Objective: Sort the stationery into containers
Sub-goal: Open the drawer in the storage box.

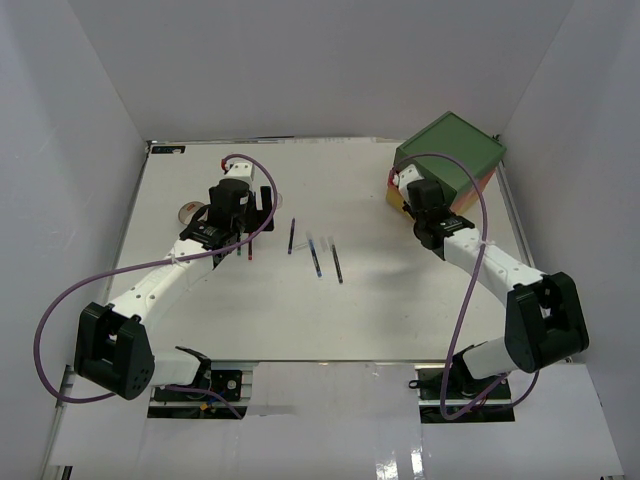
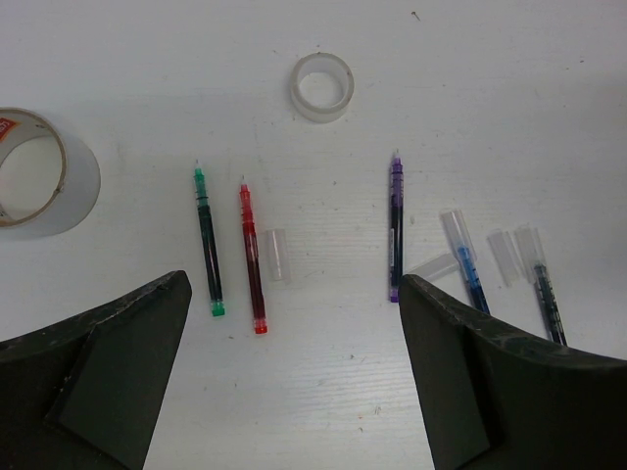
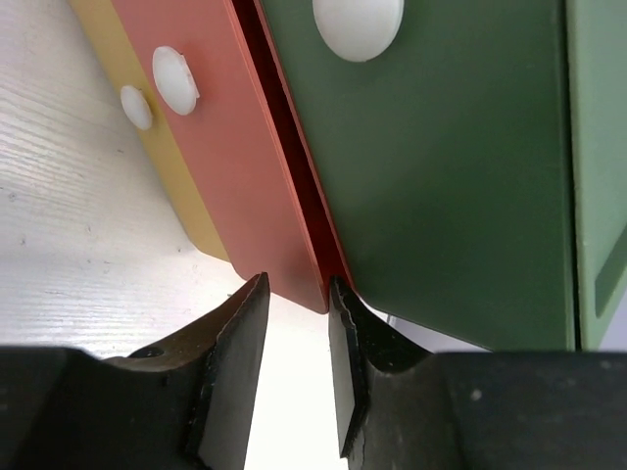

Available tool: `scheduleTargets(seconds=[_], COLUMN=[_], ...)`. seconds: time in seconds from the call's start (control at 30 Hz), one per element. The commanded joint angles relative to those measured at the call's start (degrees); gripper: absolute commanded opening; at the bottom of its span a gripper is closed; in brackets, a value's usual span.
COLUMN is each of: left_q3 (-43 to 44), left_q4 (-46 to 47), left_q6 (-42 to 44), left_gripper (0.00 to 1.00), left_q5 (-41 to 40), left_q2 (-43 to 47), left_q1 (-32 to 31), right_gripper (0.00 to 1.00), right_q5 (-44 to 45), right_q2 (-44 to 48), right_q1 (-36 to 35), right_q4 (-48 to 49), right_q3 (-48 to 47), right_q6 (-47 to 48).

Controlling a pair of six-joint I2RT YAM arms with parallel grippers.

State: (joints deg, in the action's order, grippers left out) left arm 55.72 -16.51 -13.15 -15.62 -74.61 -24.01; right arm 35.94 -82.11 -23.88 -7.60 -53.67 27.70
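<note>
Several thin pens lie on the white table: green, red, purple, blue and a dark one. A large beige tape roll sits at the left and a small clear roll further off. My left gripper hovers open above the pens, holding nothing. The drawer chest stands at the back right. My right gripper is at its front, fingertips narrowly apart on either side of the orange-red drawer's corner. I cannot tell whether they press on it.
The green drawer and yellow drawer carry white knobs. Clear pen caps lie loose among the pens. White walls enclose the table on the left, back and right. Purple cables loop off both arms.
</note>
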Motion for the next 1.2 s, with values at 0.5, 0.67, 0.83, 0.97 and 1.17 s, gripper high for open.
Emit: scheduleTargets(seconds=[0.5, 0.67, 0.83, 0.97, 1.17], left_q3=[-0.27, -0.35, -0.27, -0.18, -0.27], left_q4=[0.25, 0.34, 0.34, 0.34, 0.34], left_q6=[0.58, 0.67, 0.67, 0.75, 0.84], left_gripper=[0.98, 0.98, 0.98, 0.98, 0.98], left_q5=[0.50, 0.68, 0.59, 0.76, 0.85], left_q2=[-0.10, -0.19, -0.19, -0.19, -0.27], left_q1=[0.10, 0.10, 0.10, 0.10, 0.10], right_gripper=[0.18, 0.10, 0.08, 0.08, 0.08], right_q5=[-13.79, -15.46, -18.01, -19.94, -21.53], right_q2=[2.56, 3.27, 3.88, 4.41, 4.76], right_q1=[3.66, 3.93, 3.93, 3.93, 4.02], right_q4=[-0.93, -1.37, -2.42, -3.21, -3.65], right_q3=[-1.09, -1.08, -1.17, -0.74, -0.30], right_q6=[0.60, 0.86, 0.95, 1.21, 1.56])
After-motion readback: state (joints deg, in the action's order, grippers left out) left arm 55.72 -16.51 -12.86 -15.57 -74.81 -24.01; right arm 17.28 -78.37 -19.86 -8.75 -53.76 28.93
